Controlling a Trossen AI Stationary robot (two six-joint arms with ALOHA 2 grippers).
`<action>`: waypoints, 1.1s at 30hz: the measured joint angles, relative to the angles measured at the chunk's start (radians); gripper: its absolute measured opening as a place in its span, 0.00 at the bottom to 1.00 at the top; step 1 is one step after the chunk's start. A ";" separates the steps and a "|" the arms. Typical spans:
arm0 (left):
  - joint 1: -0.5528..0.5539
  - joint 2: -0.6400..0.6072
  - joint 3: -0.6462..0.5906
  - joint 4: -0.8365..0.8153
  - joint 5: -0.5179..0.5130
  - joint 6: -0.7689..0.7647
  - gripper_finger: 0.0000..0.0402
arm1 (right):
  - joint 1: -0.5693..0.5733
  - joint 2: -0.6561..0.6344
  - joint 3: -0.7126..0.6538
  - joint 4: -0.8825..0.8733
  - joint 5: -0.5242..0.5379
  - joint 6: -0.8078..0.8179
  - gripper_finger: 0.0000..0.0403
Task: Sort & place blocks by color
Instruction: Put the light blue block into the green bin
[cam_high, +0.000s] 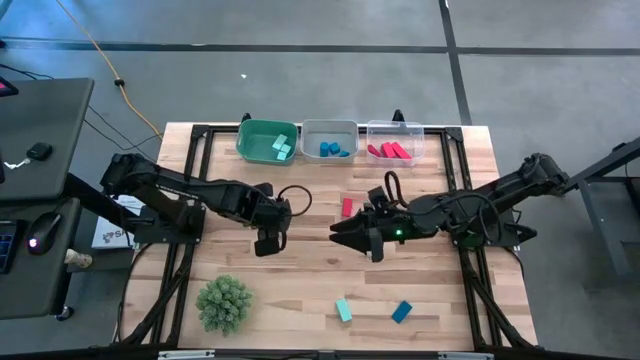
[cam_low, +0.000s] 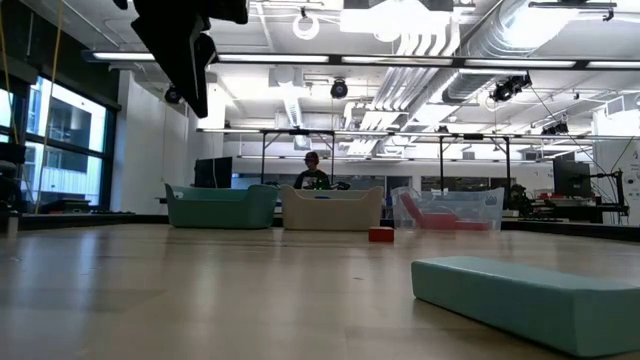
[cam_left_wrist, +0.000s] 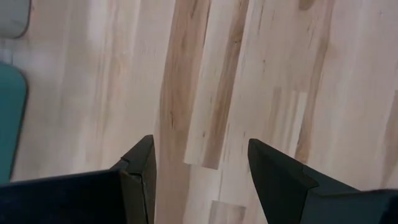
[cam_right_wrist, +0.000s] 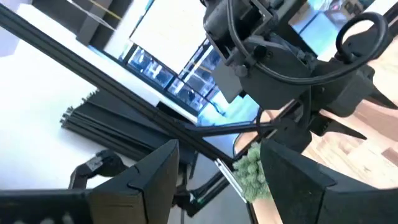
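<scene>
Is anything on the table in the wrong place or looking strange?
Yes. A green spiky plant-like ball sits near the table's front left; it is not a block. Three blocks remain unsorted: red, teal, blue.

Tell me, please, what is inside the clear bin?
The clear bin holds red blocks, about three, lying close together. Anything beneath them is covered.

A grey concrete floor (cam_high: 300, 30) surrounds the table, with tall windows (cam_low: 60, 140) and bright ceiling strip lights (cam_low: 420, 60) beyond.

Wooden table (cam_high: 300, 290), three bins (cam_high: 330, 140) at far edge, red block (cam_high: 347, 207), teal block (cam_high: 344, 310), blue block (cam_high: 401, 312), green spiky ball (cam_high: 223, 303)
</scene>
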 joint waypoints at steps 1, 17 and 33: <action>0.003 0.000 0.000 0.000 0.000 0.010 0.43 | 0.007 0.000 0.000 0.004 0.015 -0.004 0.54; 0.060 0.000 0.000 0.000 0.001 0.075 0.43 | 0.038 0.184 0.386 -0.532 0.059 0.052 0.54; 0.134 -0.001 0.000 -0.117 0.003 0.128 0.43 | 0.045 0.443 0.525 -0.854 -0.170 0.485 0.54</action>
